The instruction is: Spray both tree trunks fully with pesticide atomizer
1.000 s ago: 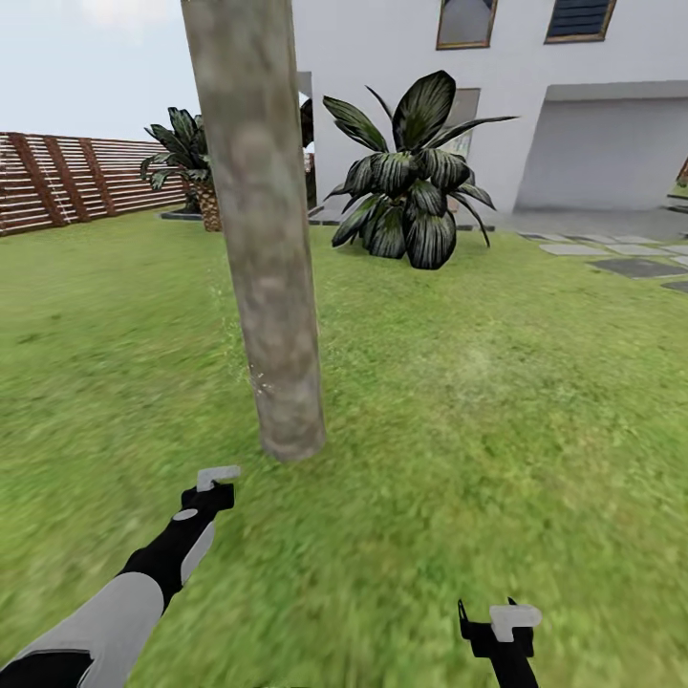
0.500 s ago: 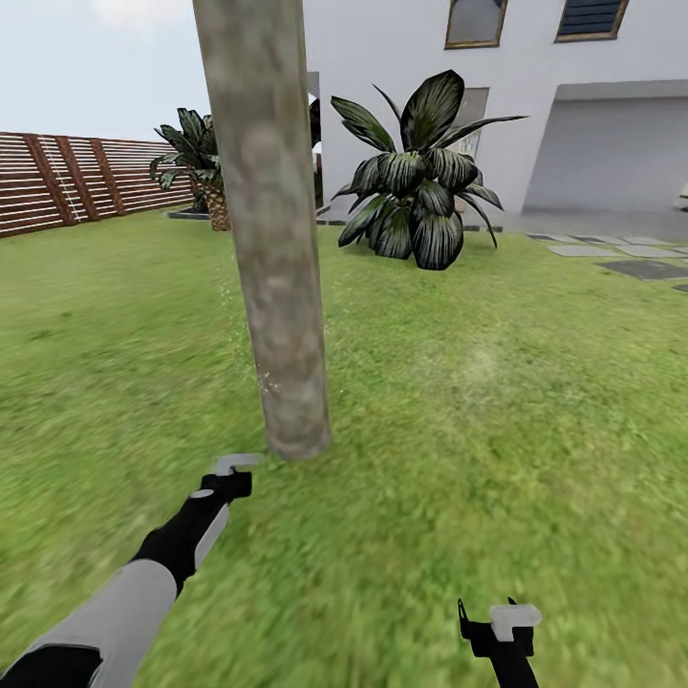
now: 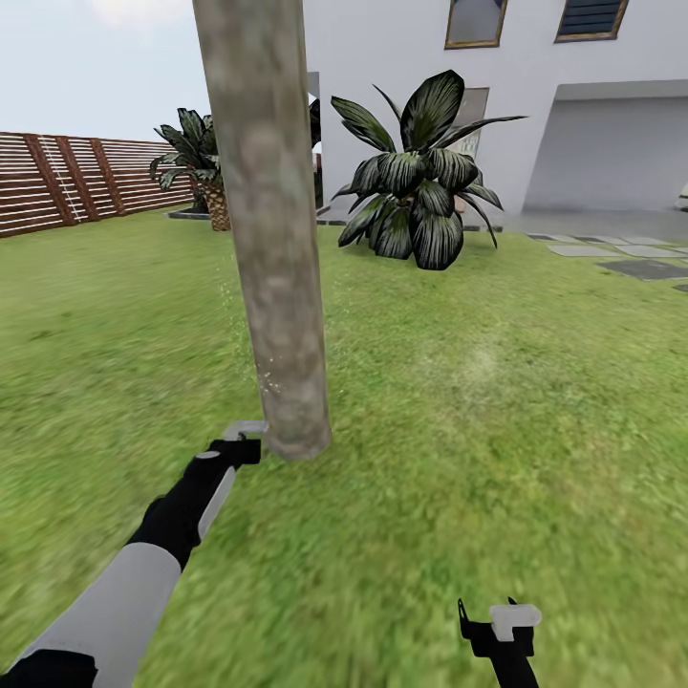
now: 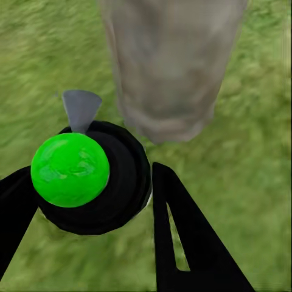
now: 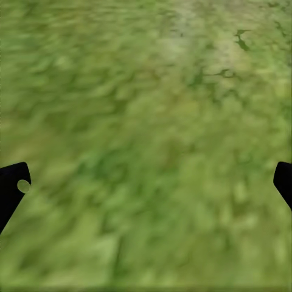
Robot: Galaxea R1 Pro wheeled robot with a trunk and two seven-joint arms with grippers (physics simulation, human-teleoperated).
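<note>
Black atomizer (image 4: 91,176) with green dot clamped in my left gripper (image 3: 241,438) just beside the tree trunk (image 3: 272,239) base, white specks on bark, my right gripper (image 3: 502,626) spread wide over grass (image 3: 497,430).

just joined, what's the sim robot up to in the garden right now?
The left gripper is shut on the pesticide atomizer, the dark bottle with the green dot, and holds it low beside the base of the tree trunk, nozzle toward the bark. A faint scatter of pale specks shows on the lower trunk. The right gripper hangs open over the grass, holding nothing. In the head view, no second tall tree is in sight.
</note>
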